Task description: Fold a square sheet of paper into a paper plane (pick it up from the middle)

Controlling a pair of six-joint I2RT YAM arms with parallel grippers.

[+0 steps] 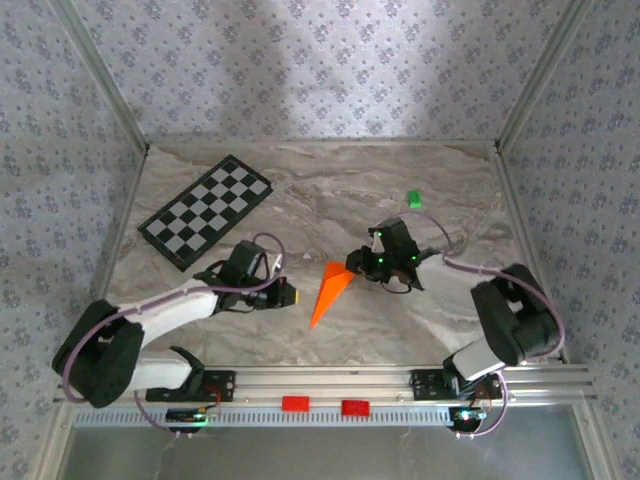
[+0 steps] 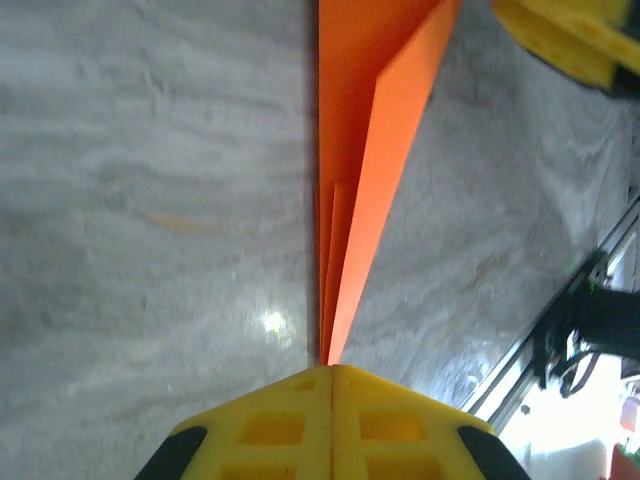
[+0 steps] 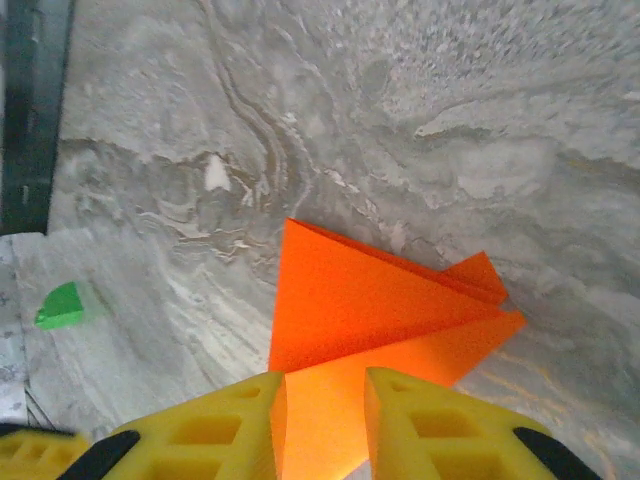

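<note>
While the plane (image 1: pixel 330 290) runs lengthwise between them, left pincer (image 2: pixel 332 370) is closed at its narrow end, right pincer (image 3: pixel 322 385) slightly parted over the wide end.

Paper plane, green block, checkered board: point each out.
paper plane (image 1: pixel 330 293), top external view, middle of the folded body.
green block (image 1: pixel 413 199), top external view, its top face.
checkered board (image 1: pixel 207 210), top external view, centre squares.

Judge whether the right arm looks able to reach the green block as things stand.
Probably yes: the green block lies near the right tool, nothing stands between them, and the tool's jaws stand open.
</note>
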